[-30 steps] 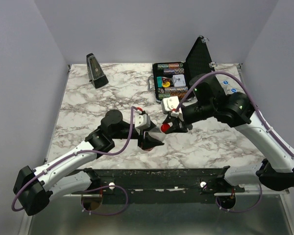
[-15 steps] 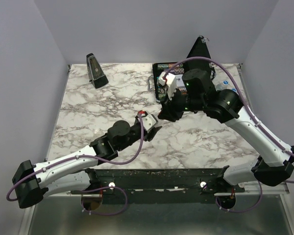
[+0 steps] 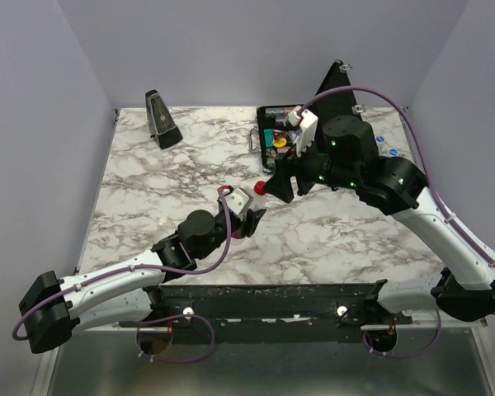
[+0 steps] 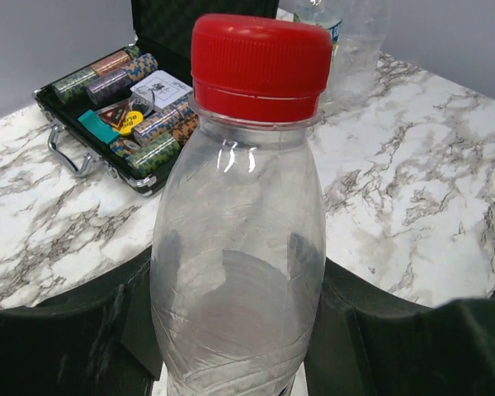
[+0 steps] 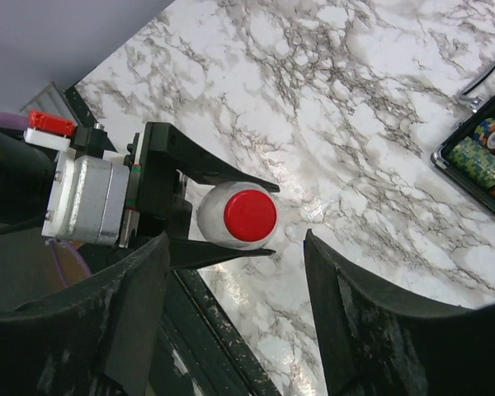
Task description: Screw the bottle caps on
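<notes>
Right end effector [image 5: 235,246] let go of red cap [image 5: 249,215] since a second ago; now hangs above it, wide open, empty. Left end effector [image 3: 249,213] clamps clear bottle [image 4: 239,272], mid-frame. Cap on neck, likely seated or awaiting re-twist.

1. No word, number or brand can be read in any view.
2. Upper left of the left wrist view: a white square card [image 4: 161,85] in the open black poker-chip case [image 4: 161,21] bears dark print, too blurred to read.
3. The yellow round disc [image 4: 130,124] beside it has illegible markings.
</notes>
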